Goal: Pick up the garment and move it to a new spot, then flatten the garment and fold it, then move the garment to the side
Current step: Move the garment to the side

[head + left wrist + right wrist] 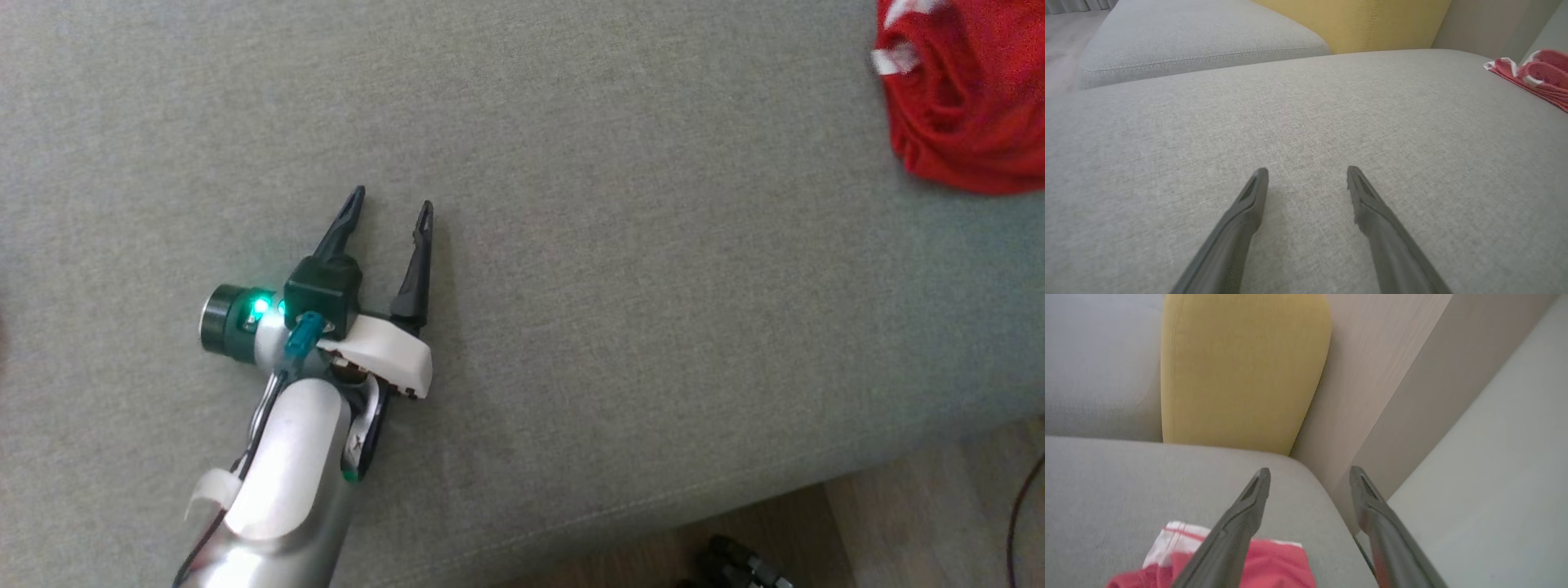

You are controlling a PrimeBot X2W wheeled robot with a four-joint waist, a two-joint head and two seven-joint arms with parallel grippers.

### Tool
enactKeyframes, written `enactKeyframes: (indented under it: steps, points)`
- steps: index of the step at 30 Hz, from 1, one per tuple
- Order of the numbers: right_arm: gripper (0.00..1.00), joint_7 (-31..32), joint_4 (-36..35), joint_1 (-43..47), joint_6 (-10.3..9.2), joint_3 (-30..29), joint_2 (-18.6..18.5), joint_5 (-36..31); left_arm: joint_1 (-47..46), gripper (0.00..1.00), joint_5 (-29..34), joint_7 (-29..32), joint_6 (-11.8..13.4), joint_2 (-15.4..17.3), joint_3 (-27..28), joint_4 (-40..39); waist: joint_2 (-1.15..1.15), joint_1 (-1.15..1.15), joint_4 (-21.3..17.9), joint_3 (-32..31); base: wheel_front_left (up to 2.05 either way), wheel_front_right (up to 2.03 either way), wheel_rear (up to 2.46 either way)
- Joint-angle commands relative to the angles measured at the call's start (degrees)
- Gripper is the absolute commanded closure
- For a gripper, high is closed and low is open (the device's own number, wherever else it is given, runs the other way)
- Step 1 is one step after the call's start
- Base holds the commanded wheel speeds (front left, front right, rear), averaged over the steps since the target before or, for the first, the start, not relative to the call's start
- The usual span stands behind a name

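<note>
1. Closest in, the left end effector [391, 199] hovers over bare grey sofa cushion [653, 327], its two dark fingers spread and nothing between them.
2. Well apart from it, the red garment [955, 106] with white trim lies in a compact bundle at the cushion's far right corner, near a yellow cushion [1241, 367].
3. Above that bundle the right end effector [1310, 471] also stands spread and empty; whether its left finger touches the cloth I cannot tell.
4. Step in hand, as I judge it: with the cloth gathered at the side and neither end effector pinching it, this reads as the end of the move to the side, though a first pick-up would look alike.
5. Next move: if finished, lift the right arm straight away without snagging the trim; if starting, lower it and pinch a thick fold.
</note>
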Motion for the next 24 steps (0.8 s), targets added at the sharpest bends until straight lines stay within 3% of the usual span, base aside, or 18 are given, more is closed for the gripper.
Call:
enactKeyframes:
  steps: [1, 4, 10, 16, 24]
  points:
    - [0.00, -0.4, -5.0, 1.2, 0.37, -2.1, 0.1, -1.3, -0.1, 0.00, -0.3, -0.2, 0.6, 1.0, 2.0, 0.1, 0.00, 0.00, 0.4, -0.6, 0.00, 0.00, 0.00]
    - [0.00, -0.4, -13.3, 3.3, 0.37, -4.9, 5.9, -3.1, 0.3, 0.00, -0.8, -0.2, 1.4, 0.9, 2.8, -0.4, 0.00, 0.00, 1.7, -2.1, 0.00, 0.00, 0.00]
    - [0.00, -0.4, -21.9, 8.6, 0.37, -0.3, 14.2, 0.4, 2.3, 0.00, -1.6, -0.2, 3.2, 0.8, 4.4, -1.5, 0.00, 0.00, 4.8, -5.6, 0.00, 0.00, 0.00]
    - [0.00, -0.4, -25.7, 17.6, 0.37, 4.7, 18.5, 6.2, 4.7, 0.00, -3.1, -0.2, 4.4, 0.7, 5.4, -2.5, 0.00, 0.00, 9.5, -9.3, 0.00, 0.00, 0.00]
    - [0.00, -0.4, -26.6, 27.4, 0.37, 7.8, 20.0, 9.8, 7.3, 0.00, -4.9, -0.2, 5.8, 0.7, 6.1, -3.3, 0.00, 0.00, 14.4, -13.1, 0.00, 0.00, 0.00]
